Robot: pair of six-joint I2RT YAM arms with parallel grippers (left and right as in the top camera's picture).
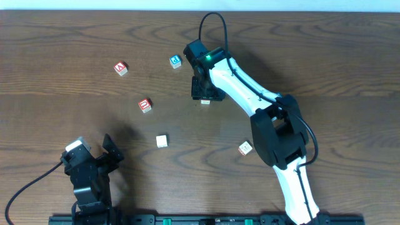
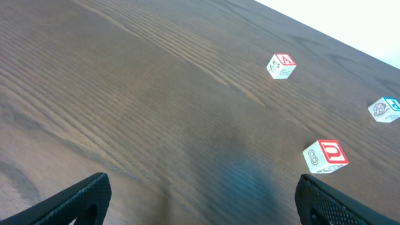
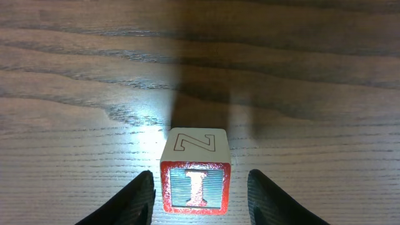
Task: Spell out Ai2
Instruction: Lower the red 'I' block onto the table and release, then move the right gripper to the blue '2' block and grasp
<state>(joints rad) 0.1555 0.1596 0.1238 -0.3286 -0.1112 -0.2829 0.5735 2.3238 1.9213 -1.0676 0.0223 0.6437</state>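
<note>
The right jaws stand released, lowered to the desk [image 1: 62, 37] with one dark finger [image 3: 140, 199] on each side of the I block [image 3: 195, 180]. That block sits squarely between them, nearer the finger on the left of the wrist view, with a clear gap to the other; neither finger can be seen pressing on it. Its top face bears a red-framed letter I, and a side face shows an outlined Z. In the overhead view, the blue block [image 1: 175, 61] lies just beyond the right jaws and off to their side, near but apart. The A block [image 1: 120, 68] and the red block [image 1: 145, 105] are farther out on that same side. A white block with a reddish mark [image 1: 245, 148] lies well behind these jaws, beside the arm's elbow. The left jaws are released too, spread wide and held low near the desk's front edge, with only wood grain between their tips in the wrist view. Ahead of them and to their right sits the red block, whose top letter looks like a U. The A block is farther ahead, and the blue block is near the right edge of that view. A plain white block [image 1: 162, 141] rests on the desk to the right of the left jaws, well apart from both pairs.
</note>
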